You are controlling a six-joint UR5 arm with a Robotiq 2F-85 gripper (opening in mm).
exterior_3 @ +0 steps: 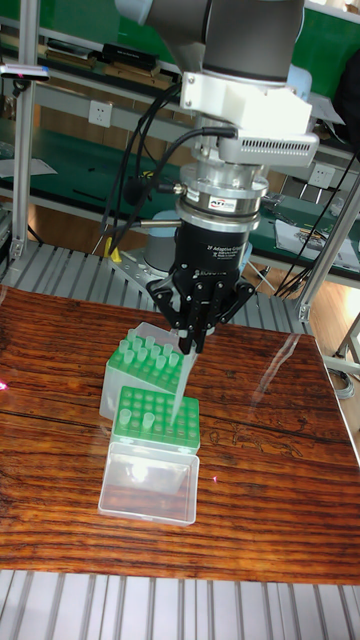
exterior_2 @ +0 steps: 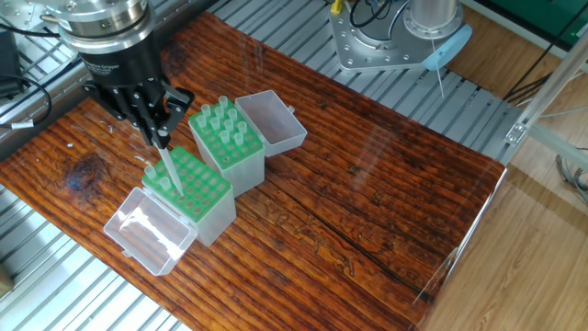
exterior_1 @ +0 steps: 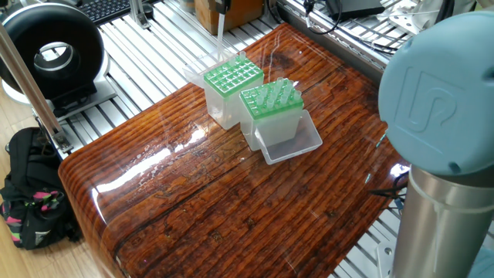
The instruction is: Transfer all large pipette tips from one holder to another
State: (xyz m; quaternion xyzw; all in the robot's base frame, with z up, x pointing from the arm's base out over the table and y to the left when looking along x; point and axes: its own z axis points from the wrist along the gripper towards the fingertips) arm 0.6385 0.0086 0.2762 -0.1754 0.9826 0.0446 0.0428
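The gripper [exterior_3: 190, 343] hangs over the wooden counter [exterior_2: 367, 193] with its fingers pinched narrow on one large pipette tip [exterior_2: 170, 174]; the tip points down, slightly tilted, its narrow end just over the green top of the nearer holder [exterior_2: 191, 187]; whether the point has entered a hole cannot be told. In the tall fixed view the same tip [exterior_3: 181, 385] runs from the fingers down to the green grid of that holder [exterior_3: 156, 418], where a couple of other tips already stand; its clear lid [exterior_3: 148, 483] lies open flat on the counter in front of it.

The second holder [exterior_2: 224, 138] stands touching the first one, on the side away from the open lid; more large pipette tips [exterior_3: 146, 354] stand upright in it, their wide ends sticking up above the green plate; its own clear lid [exterior_2: 270, 119] lies open beside it.

In the one fixed view the two holders sit side by side near the middle of the counter, the fuller one [exterior_1: 270, 102] closer to the camera; the arm's grey-blue joint [exterior_1: 436, 100] fills the right edge of that picture.
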